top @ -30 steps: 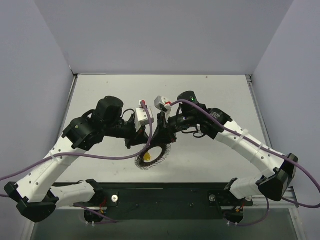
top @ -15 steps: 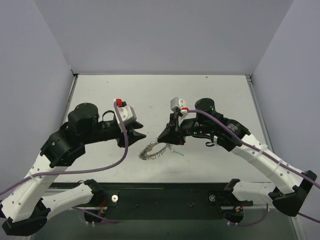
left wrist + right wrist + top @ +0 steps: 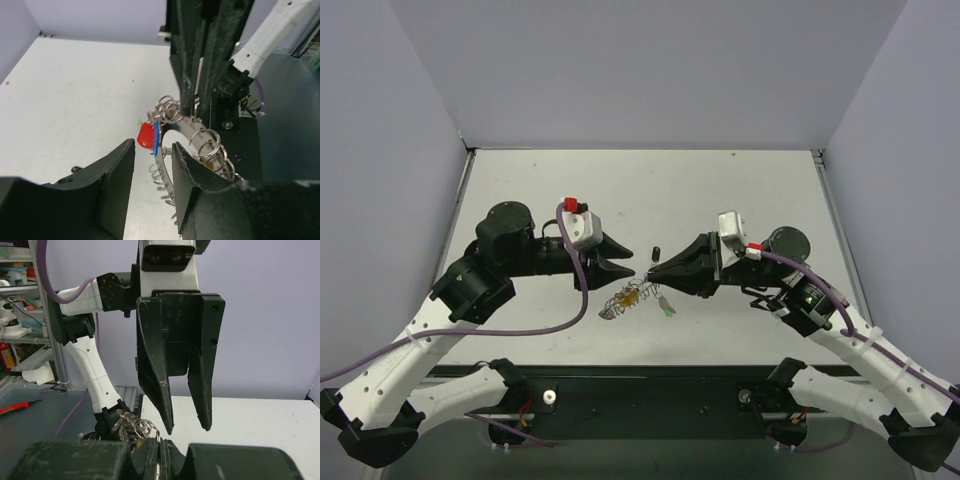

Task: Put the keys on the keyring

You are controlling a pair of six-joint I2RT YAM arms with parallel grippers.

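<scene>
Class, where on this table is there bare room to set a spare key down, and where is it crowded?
Bare: the broad table strip between the back wall and the left gripper and right gripper; a narrower strip between the keyring and the black base rail. Crowded: the centre, where both grippers, keyring and keys meet.

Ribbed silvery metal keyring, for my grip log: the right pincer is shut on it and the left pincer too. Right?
No. The right pincer is shut on the ribbed silvery metal keyring, but the left pincer stands open, fingers apart; the right wrist view shows this.
</scene>
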